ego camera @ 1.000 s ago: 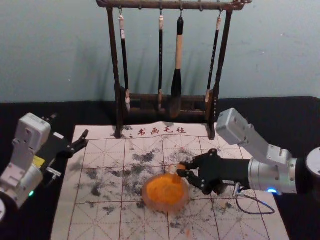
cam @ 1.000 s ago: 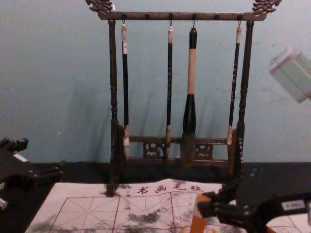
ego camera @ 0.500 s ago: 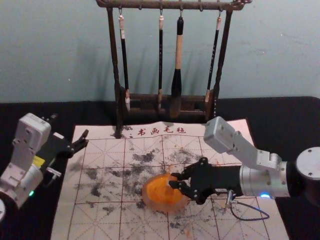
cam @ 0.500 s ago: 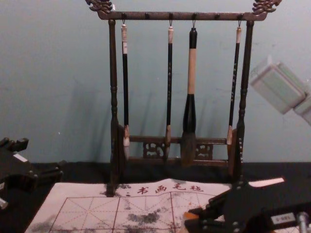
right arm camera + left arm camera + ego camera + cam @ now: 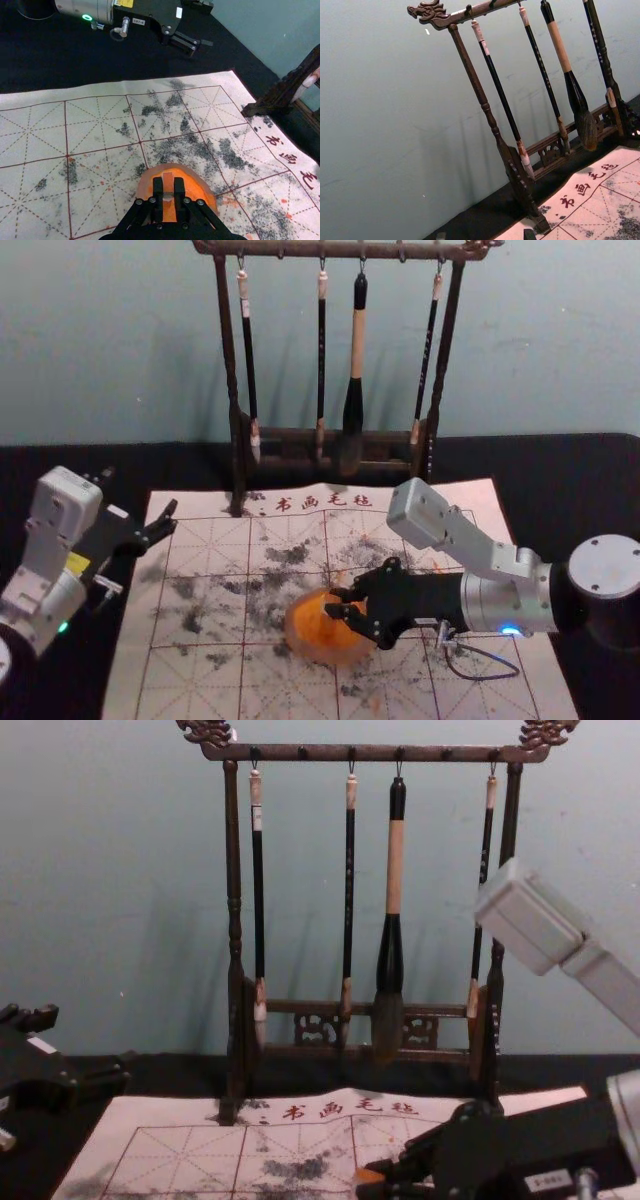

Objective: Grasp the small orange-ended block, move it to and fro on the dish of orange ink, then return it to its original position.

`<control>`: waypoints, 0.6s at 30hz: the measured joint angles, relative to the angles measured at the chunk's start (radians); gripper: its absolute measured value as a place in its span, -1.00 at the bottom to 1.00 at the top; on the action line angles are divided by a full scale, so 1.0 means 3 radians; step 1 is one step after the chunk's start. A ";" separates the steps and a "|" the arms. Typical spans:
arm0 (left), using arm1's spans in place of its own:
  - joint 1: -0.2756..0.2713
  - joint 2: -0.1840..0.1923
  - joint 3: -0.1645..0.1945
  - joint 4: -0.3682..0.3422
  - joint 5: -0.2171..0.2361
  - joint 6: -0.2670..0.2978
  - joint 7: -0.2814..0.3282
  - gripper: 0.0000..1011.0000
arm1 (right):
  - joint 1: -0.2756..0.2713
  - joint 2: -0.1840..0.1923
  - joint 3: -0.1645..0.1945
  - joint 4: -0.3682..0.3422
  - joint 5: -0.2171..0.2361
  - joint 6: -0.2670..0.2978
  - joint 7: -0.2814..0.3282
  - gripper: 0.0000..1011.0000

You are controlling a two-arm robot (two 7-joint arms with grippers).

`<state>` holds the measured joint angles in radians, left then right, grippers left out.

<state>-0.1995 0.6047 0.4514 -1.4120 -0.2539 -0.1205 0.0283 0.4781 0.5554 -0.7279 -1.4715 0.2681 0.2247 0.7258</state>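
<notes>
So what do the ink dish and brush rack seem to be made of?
The dish: smooth, probably glass or plastic, its pinkish rim looking translucent. The rack: likely dark stained wood with a slight sheen, going by its turned posts and carved ends.

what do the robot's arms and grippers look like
Both the left gripper and right gripper are black with slim, jointed fingers, on silver-grey forearms with a boxy grey housing above. White labels mark the black parts, and the left arm also has a yellow sticker. A thin dark cable loops below the right arm, which glows blue at a small light; the left arm's glows green.
</notes>
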 joint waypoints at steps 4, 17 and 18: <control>0.0000 0.0000 0.0000 0.0000 0.0000 0.0000 0.0000 0.98 | 0.0027 -0.0025 -0.0013 0.0039 -0.0015 -0.0009 0.0005 -0.80; 0.0000 0.0000 0.0000 0.0000 0.0000 0.0000 0.0000 0.98 | 0.0125 -0.0082 -0.0019 0.0187 -0.0050 -0.0028 0.0021 -0.80; 0.0000 0.0000 0.0000 0.0000 0.0000 0.0000 0.0000 0.98 | 0.0125 -0.0082 -0.0019 0.0187 -0.0050 -0.0028 0.0021 -0.80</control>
<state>-0.1995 0.6047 0.4514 -1.4120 -0.2539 -0.1205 0.0283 0.5154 0.5308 -0.7337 -1.4154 0.2531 0.2163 0.7322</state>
